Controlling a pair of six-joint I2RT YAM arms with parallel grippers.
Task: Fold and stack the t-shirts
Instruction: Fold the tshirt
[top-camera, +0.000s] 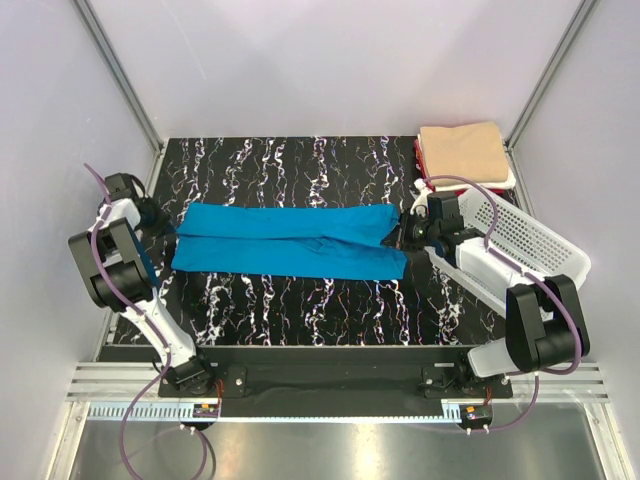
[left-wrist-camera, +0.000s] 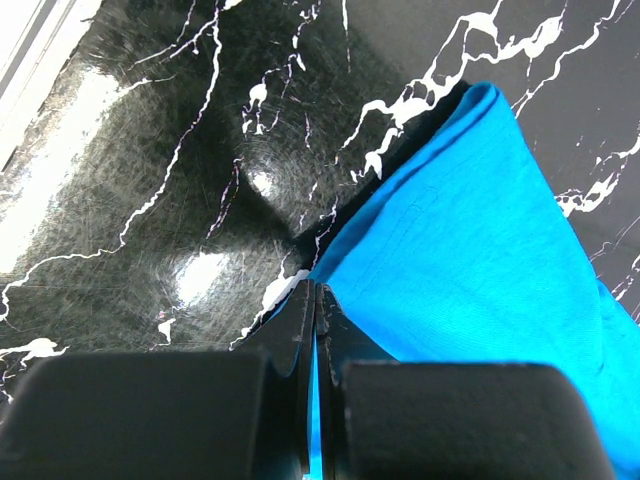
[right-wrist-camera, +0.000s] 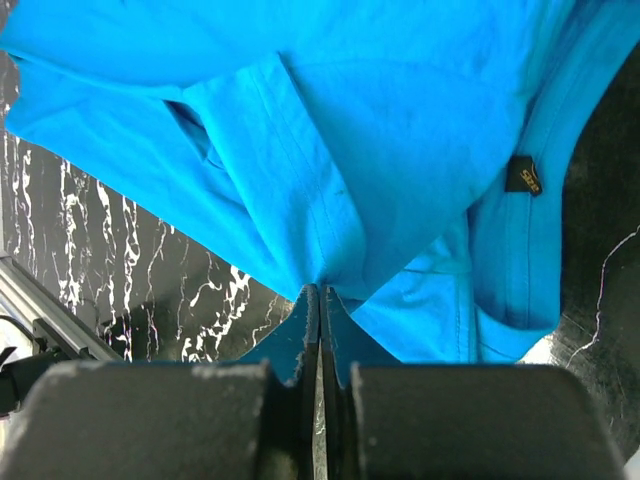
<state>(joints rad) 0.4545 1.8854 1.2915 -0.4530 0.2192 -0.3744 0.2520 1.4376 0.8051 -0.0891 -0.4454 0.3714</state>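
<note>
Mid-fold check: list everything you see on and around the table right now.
bright turquoise-blue cloth t-shirt: one, turquoise, folded into a long strip across the table's middle
stack of folded tees: one stack, tan on top, far right corner
white perforated plastic basket: one, white, right edge, beside the stack
black white-veined table: one, black, under everything
left gripper: one, black, shut on the t-shirt's left end
right gripper: one, black, shut on its right end

Black, white-veined table (top-camera: 300, 165) is carrying a turquoise t-shirt (top-camera: 290, 240) lying lengthwise across its middle, a tan-topped stack of folded tees (top-camera: 462, 150) sitting at the far-right corner, a white basket (top-camera: 530, 240) resting just beside.
</note>
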